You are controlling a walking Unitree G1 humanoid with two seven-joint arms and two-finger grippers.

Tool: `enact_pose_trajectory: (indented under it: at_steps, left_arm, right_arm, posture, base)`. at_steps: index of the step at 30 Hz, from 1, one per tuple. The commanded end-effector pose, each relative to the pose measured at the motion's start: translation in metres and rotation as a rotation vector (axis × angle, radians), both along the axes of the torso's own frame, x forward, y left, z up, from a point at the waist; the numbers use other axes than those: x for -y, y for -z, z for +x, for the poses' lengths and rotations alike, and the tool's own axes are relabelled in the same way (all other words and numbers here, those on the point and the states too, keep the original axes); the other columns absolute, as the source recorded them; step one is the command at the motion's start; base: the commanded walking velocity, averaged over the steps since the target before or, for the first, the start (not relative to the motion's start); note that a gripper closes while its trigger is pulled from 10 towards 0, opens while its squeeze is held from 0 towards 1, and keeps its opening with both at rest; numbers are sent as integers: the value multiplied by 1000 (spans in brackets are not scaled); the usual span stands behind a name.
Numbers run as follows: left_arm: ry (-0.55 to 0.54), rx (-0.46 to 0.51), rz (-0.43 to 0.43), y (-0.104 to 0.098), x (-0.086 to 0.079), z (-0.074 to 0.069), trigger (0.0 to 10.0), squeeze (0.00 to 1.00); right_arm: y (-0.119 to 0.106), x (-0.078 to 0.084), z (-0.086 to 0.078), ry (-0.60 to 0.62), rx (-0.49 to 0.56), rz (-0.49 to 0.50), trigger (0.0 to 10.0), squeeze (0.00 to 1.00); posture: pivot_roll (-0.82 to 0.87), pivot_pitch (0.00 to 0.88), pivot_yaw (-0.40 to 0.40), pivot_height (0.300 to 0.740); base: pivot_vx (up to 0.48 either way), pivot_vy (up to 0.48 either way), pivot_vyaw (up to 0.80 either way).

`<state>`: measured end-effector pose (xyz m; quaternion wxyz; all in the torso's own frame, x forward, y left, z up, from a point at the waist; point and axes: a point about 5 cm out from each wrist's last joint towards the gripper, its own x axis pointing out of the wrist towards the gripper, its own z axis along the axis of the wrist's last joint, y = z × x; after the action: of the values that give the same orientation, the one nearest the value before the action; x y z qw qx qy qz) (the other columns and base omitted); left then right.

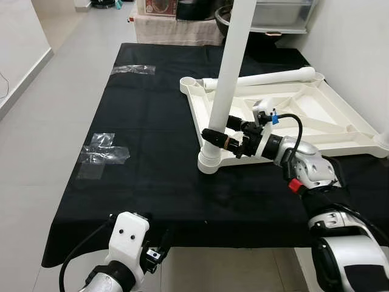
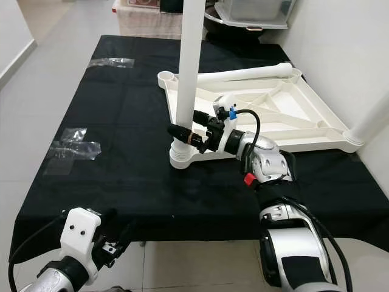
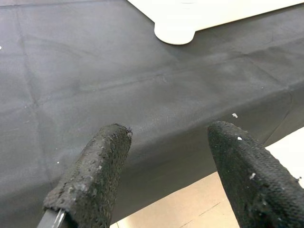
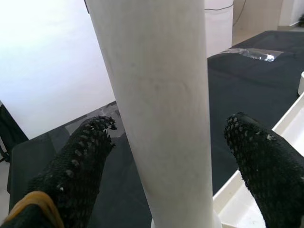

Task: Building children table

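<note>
Head views first: white plastic upturned children's tabletop [image 1: 316,115] lies on the black-cloth-covered desk [image 1: 152,170] toward its right edge, ribbed underside up; a tall white tubular leg [image 1: 228,79] stands nearly upright in the tabletop's near-left corner socket [image 1: 209,161], its long axis vertical with a slight lean toward the far edge; a second white tubular leg [image 1: 267,78] lies flat along the tabletop's far rim; clear tape patches [image 1: 102,153] stick to the cloth near the left edge. The right tool [image 1: 214,139] reaches in from the right and straddles the standing leg low down, just above the socket; this arm is plainly the nearer one. The left tool [image 2: 115,240] hangs at the desk's near edge, well apart from the leg.

Left wrist view: left tool's black fingers [image 3: 90,175] spread wide, holding nothing, aimed over the near edge toward the socket [image 3: 175,32].

Right wrist view: leg [image 4: 156,109] runs straight up between black fingers [image 4: 78,161]; both stand clear of it, so the tool is parted and not gripping.

No brand, label or writing is readable.
</note>
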<state>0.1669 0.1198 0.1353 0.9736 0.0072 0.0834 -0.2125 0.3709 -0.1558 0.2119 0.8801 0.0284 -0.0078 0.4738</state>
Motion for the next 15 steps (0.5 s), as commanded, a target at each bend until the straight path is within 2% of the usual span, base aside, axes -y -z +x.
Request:
enact_pose_trajectory:
  at_steps: [1, 7, 15]
  left_arm:
    - [7, -11, 10, 0, 1, -3, 10000, 0]
    - [6, -13, 9, 0, 1, -3, 10000, 0]
    - [6, -12, 8, 0, 2, -3, 10000, 0]
  right_arm:
    - [-3, -4, 1, -10, 18, -11, 10000, 0]
    - [-4, -15, 4, -1, 32, -1, 10000, 0]
    - [-7, -20, 8, 19, 46, 12, 10000, 0]
  posture:
    - [166, 149, -103, 740]
    - [165, 151, -105, 740]
    - [164, 151, -107, 740]
  base:
    - [0, 0, 0]
    - [0, 0, 0]
    - [0, 0, 0]
